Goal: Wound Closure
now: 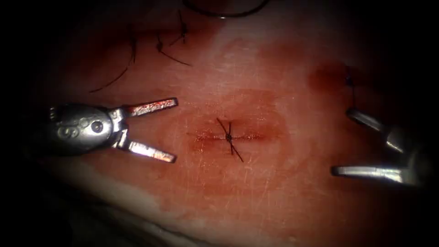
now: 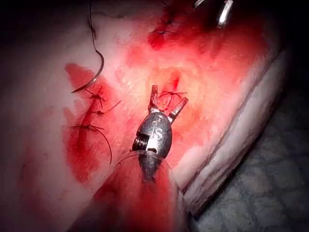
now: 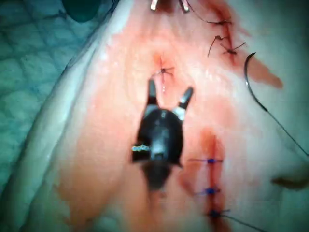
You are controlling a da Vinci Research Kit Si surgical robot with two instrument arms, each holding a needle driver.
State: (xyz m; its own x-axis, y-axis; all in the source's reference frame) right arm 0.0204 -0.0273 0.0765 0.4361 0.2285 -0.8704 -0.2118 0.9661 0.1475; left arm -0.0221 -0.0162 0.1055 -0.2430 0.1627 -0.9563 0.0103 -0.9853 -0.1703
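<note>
The short cut (image 1: 208, 136) runs across the middle of the tissue (image 1: 283, 201). One knotted dark stitch (image 1: 228, 136) with short cut ends crosses it. My left tool (image 1: 174, 130) is left of the cut, jaws open, holding nothing. My right tool (image 1: 341, 142) is right of the cut, jaws wide open, also holding nothing. The curved needle (image 1: 224, 16) lies free on the tissue's far side with its thread, held by neither tool. In the left wrist view the open left tool (image 2: 169, 95) faces the stitch (image 2: 171, 93). The right tool (image 3: 170, 87) faces the same stitch (image 3: 164, 72).
Older dark stitches (image 1: 160, 46) with long ends sit at the far left, and a blue stitch (image 1: 350, 81) at the far right. Red fluid stains the tissue around the cut. The needle (image 2: 96, 67) lies beside the dark stitches (image 2: 94, 112). Blue stitches (image 3: 210, 162) sit near the right tool.
</note>
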